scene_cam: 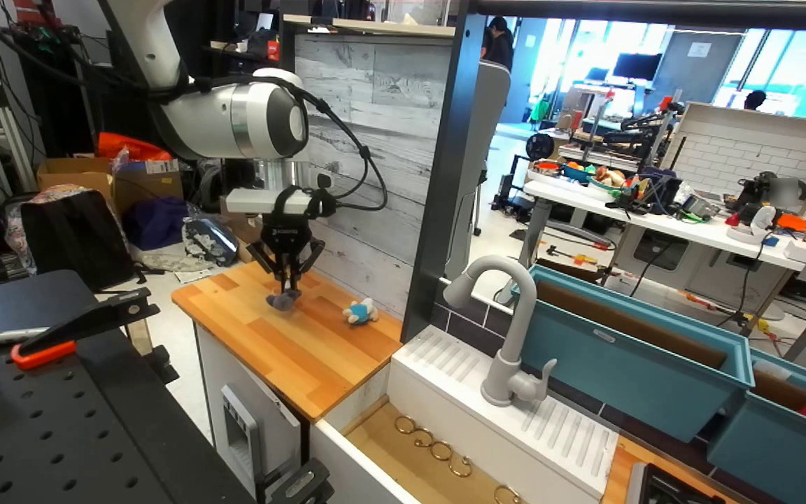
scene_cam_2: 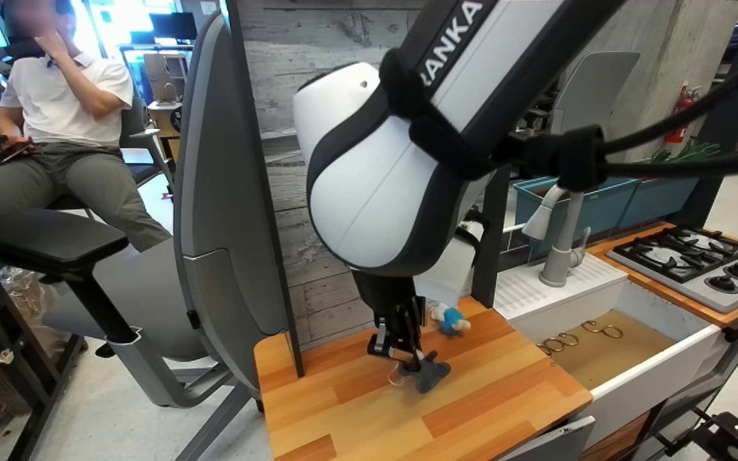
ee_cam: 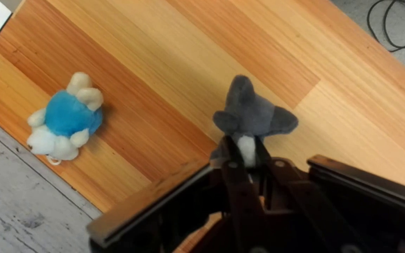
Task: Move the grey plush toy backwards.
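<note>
Nearest in the wrist view: Robotiq gripper [ee_cam: 247, 151], clenched on grey plush toy [ee_cam: 255, 112], with lobes bulging ahead. Best to hold that squeeze, draw backwards low and level, clear of blue-and-cream plush animal [ee_cam: 70, 116] off to one side, then lower before releasing.

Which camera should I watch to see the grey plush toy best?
The wrist view: the grey plush toy is largest there, its rounded lobes distinct, though the fingers hide part of it. Both exterior views show it smaller, as a grey shape at the fingers' lower ends.
</note>
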Motion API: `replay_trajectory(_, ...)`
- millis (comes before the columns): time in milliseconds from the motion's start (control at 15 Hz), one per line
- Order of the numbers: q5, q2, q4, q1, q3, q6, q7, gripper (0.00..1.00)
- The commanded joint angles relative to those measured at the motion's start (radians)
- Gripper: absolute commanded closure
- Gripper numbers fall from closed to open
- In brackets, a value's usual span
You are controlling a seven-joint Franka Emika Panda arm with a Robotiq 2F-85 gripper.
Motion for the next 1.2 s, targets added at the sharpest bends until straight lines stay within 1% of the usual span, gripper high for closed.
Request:
replay_trajectory(0, -0.016, 0.031, 0.073, 0.012, -0.004, -0.050, -0.030, 0.97)
replay_trajectory(67, -0.018, 0.030, 0.079, 0.015, -0.005, -0.057, -0.030, 0.83)
replay_trajectory(133, -0.020, 0.030, 0.084, 0.018, -0.008, -0.061, -0.030, 0.63)
replay_trajectory(667, -0.032, 0.037, 0.097, 0.020, -0.014, -0.055, -0.022, 0.06)
replay_trajectory(733, -0.030, 0.037, 0.097, 0.018, -0.011, -0.052, -0.022, 0.01)
replay_trajectory(933, -0.012, 0.037, 0.098, 0.009, -0.003, -0.050, -0.010, 0.00)
replay_trajectory(1133, 0.008, 0.033, 0.093, 0.002, -0.002, -0.014, 0.039, 0.00)
